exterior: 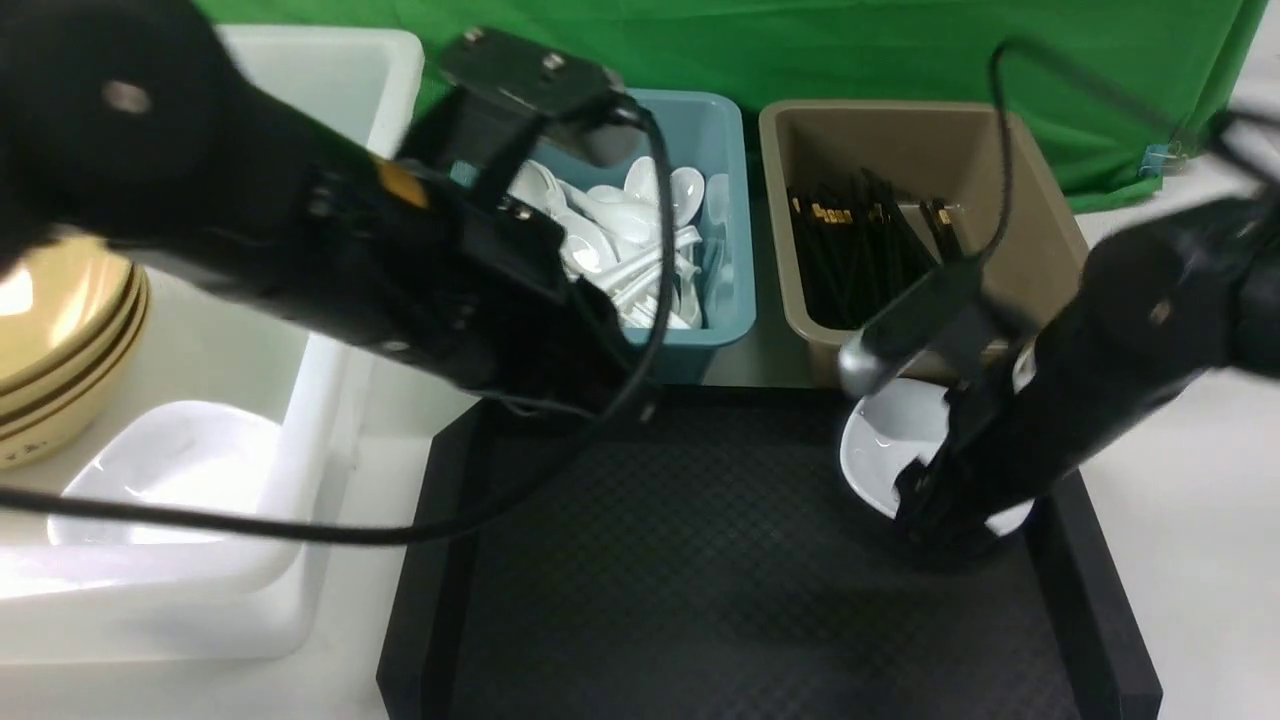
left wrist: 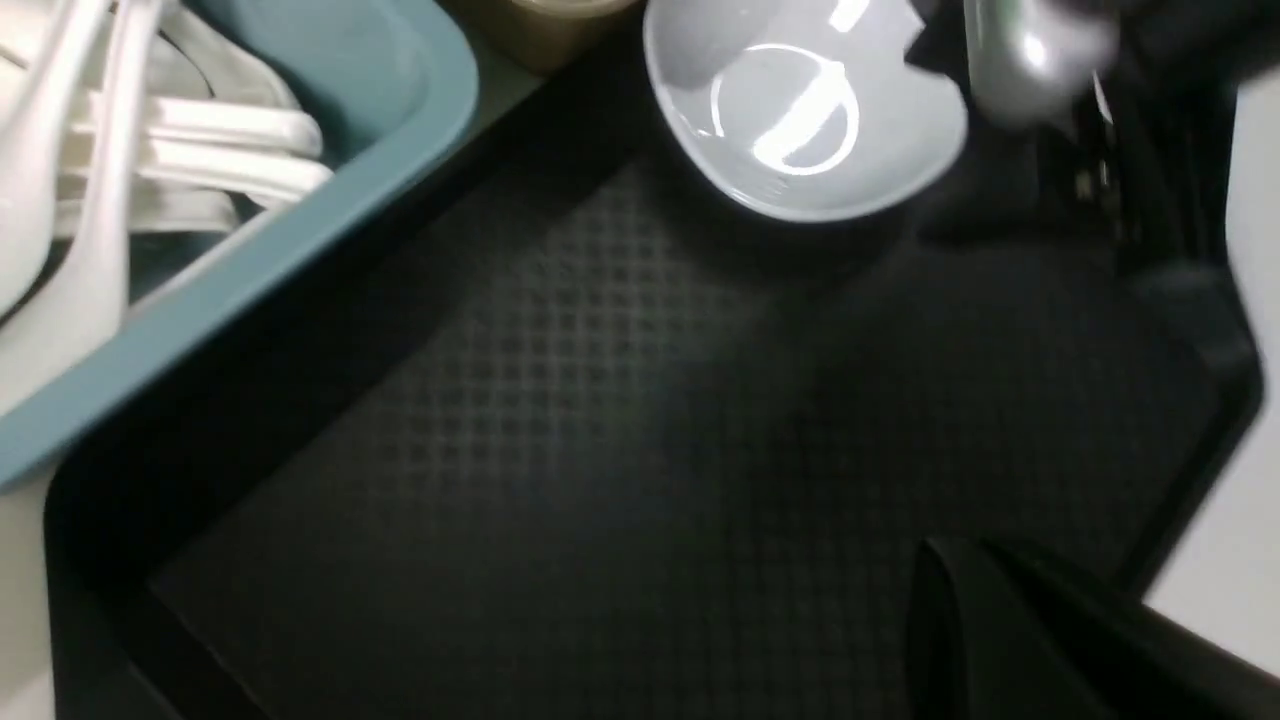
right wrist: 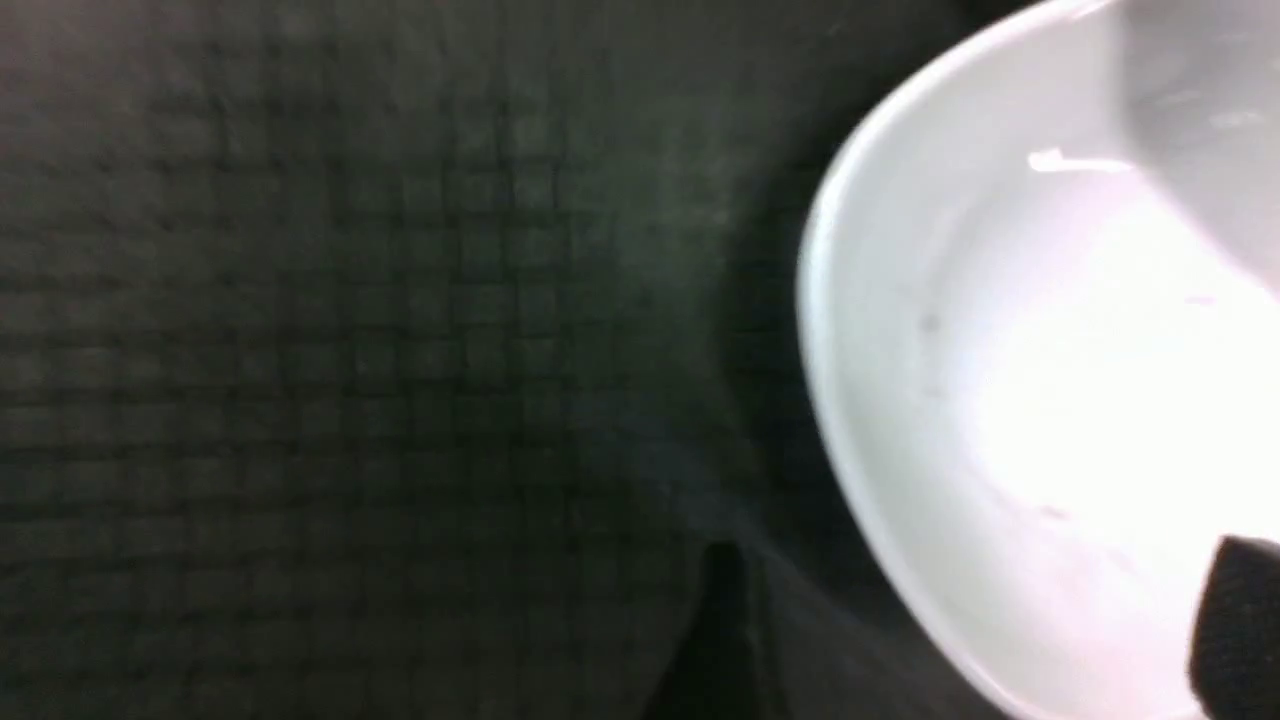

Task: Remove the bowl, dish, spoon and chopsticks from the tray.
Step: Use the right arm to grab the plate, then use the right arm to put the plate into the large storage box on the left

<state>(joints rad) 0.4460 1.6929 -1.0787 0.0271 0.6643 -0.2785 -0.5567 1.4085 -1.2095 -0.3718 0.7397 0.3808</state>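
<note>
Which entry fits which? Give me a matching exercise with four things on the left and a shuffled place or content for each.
Things:
1. white dish on the black tray
2. teal bin
3. brown bin
4. stacked yellow bowls

Places or contents:
A. holds white spoons
B. inside the white tub
C. under the right arm's end effector
D. holds black chopsticks

Right pairs: 1-C, 2-A, 3-D, 4-B
</note>
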